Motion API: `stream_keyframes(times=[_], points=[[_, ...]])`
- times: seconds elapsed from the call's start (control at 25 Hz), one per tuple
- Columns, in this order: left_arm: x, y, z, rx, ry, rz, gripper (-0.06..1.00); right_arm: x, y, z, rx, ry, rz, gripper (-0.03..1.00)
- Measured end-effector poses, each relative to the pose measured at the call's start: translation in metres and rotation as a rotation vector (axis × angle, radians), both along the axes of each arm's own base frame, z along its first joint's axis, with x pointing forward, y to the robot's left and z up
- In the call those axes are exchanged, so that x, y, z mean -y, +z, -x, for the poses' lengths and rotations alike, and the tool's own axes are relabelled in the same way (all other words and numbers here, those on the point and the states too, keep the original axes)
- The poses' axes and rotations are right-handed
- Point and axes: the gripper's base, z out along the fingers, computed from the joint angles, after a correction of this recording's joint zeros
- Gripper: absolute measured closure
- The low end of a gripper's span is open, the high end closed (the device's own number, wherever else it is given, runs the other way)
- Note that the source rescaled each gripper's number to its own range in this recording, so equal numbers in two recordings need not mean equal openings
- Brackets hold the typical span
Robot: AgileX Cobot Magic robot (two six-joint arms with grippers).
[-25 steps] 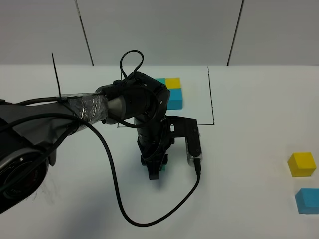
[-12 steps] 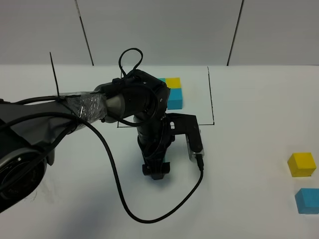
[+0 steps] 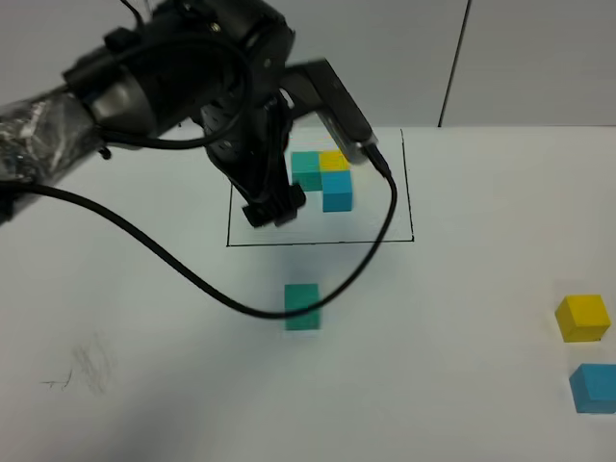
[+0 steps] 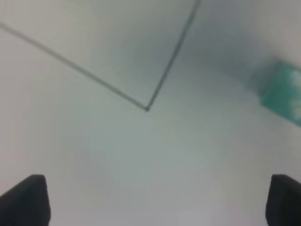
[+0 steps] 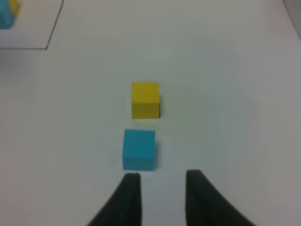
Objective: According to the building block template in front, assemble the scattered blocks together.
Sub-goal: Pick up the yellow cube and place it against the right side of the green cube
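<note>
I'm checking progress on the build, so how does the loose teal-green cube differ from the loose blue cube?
The loose teal-green cube sits mid-table, just outside the black frame; the loose blue cube sits at the high view's far right edge. The teal-green cube stands alone; the blue cube has the yellow cube close beside it, not touching. Both are equal-looking plain cubes lying flat on the table, and neither is held.

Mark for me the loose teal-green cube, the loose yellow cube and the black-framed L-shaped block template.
Loose teal-green cube (image 3: 302,296): exterior high view, on its top face.
Loose yellow cube (image 5: 145,93): right wrist view, on its top face.
Black-framed L-shaped block template (image 3: 337,182): exterior high view, on the blue cube's top face.
</note>
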Motion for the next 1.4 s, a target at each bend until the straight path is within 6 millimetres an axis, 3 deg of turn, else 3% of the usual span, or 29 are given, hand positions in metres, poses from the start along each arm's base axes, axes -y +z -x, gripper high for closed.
stream_keyframes(times=[0.16, 0.36, 0.48, 0.68, 0.92, 1.2, 1.4], points=[[-0.031, 0.062, 0.005, 0.27, 0.235, 0.043, -0.06, 0.0, 0.0, 0.0, 0.0, 0.0, 0.0, 0.97], [-0.094, 0.134, 0.028, 0.465, 0.506, 0.232, -0.04, 0.0, 0.0, 0.0, 0.0, 0.0, 0.0, 0.97], [-0.133, 0.175, 0.058, 0.539, 0.58, 0.341, 0.01, 0.0, 0.0, 0.0, 0.0, 0.0, 0.0, 0.97], [-0.183, 0.211, 0.121, 0.634, 0.607, 0.396, 0.12, 0.0, 0.0, 0.0, 0.0, 0.0, 0.0, 0.97], [-0.223, 0.208, 0.218, 0.672, 0.498, 0.4, 0.26, 0.0, 0.0, 0.0, 0.0, 0.0, 0.0, 0.97], [-0.27, 0.166, 0.343, 0.765, 0.427, 0.569, 0.29, 0.0, 0.0, 0.0, 0.0, 0.0, 0.0, 0.97], [-0.268, 0.126, 0.391, 0.7, 0.352, 0.785, 0.29, 0.0, 0.0, 0.0, 0.0, 0.0, 0.0, 0.97]])
